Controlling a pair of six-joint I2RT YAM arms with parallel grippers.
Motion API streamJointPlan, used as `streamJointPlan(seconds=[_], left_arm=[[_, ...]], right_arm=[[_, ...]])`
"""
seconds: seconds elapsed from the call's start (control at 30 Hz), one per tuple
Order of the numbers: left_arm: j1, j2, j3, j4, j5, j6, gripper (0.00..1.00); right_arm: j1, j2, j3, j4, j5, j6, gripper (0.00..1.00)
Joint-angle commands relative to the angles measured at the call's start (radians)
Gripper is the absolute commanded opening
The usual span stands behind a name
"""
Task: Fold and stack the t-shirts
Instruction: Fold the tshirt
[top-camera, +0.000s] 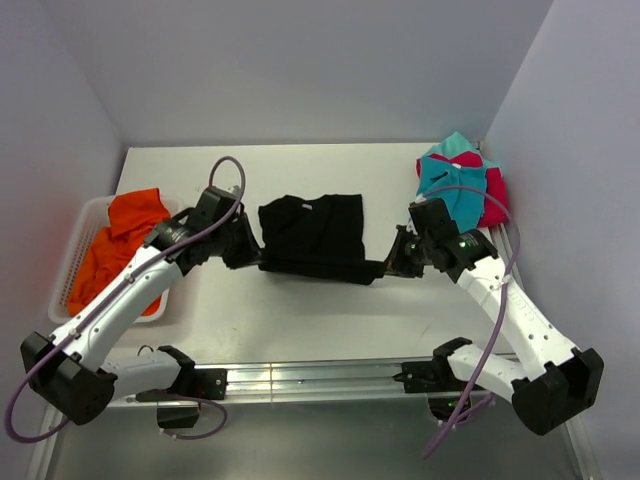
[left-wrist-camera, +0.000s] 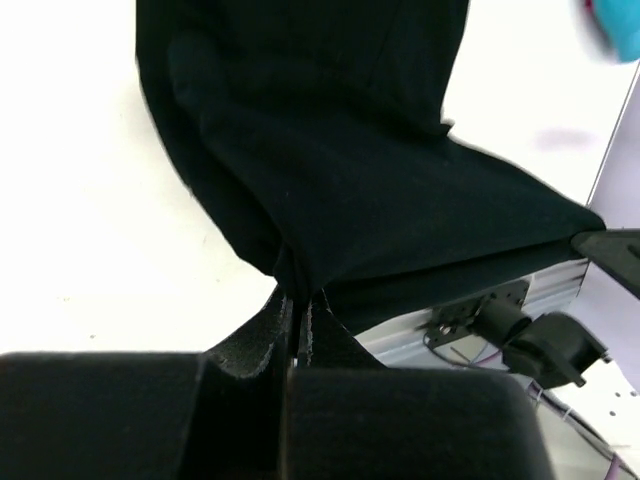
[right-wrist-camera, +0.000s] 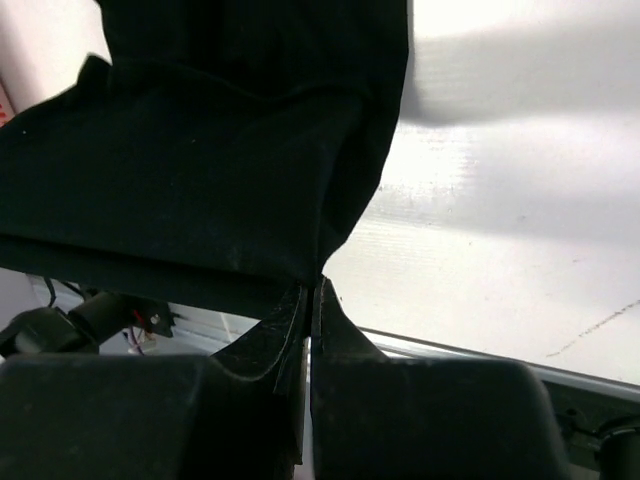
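Note:
A black t-shirt (top-camera: 313, 237) lies partly folded in the middle of the table, its near edge stretched between both grippers. My left gripper (top-camera: 247, 257) is shut on the shirt's near left corner; in the left wrist view the black cloth (left-wrist-camera: 330, 180) runs into the pinched jaws of that gripper (left-wrist-camera: 298, 300). My right gripper (top-camera: 392, 265) is shut on the near right corner, with the cloth (right-wrist-camera: 200, 170) pulled into the tips of the right gripper (right-wrist-camera: 312, 290). An orange t-shirt (top-camera: 125, 245) fills the basket at the left. Teal (top-camera: 450, 185) and pink-red (top-camera: 493, 195) t-shirts lie piled at the back right.
A white mesh basket (top-camera: 78, 245) stands at the table's left edge. Walls close in the table at the back and both sides. A metal rail (top-camera: 320, 378) runs along the near edge between the arm bases.

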Motion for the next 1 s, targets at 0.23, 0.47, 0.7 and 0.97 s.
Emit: streamJointPlan(seconds=[0.23, 0.47, 0.7, 0.97], left_arm=[[0.146, 0.208, 0.256, -0.061, -0.110, 0.178, 0.00], [0.272, 0.708, 0.649, -0.024, -0.073, 0.308, 0.35], [0.407, 0.957, 0.882, -0.040, 0.007, 0.259, 0.99], [0.465, 0.682, 0.544, 0.085, 0.002, 0.253, 0.99]], right_arm=[[-0.026, 0.337, 0.341, -0.097, 0.225, -0.130, 0.00], [-0.055, 0.771, 0.772, -0.100, 0.329, -0.167, 0.00], [-0.098, 1.249, 1.472, -0.408, 0.369, -0.114, 1.00], [-0.101, 0.823, 0.729, 0.045, 0.153, -0.133, 1.00]])
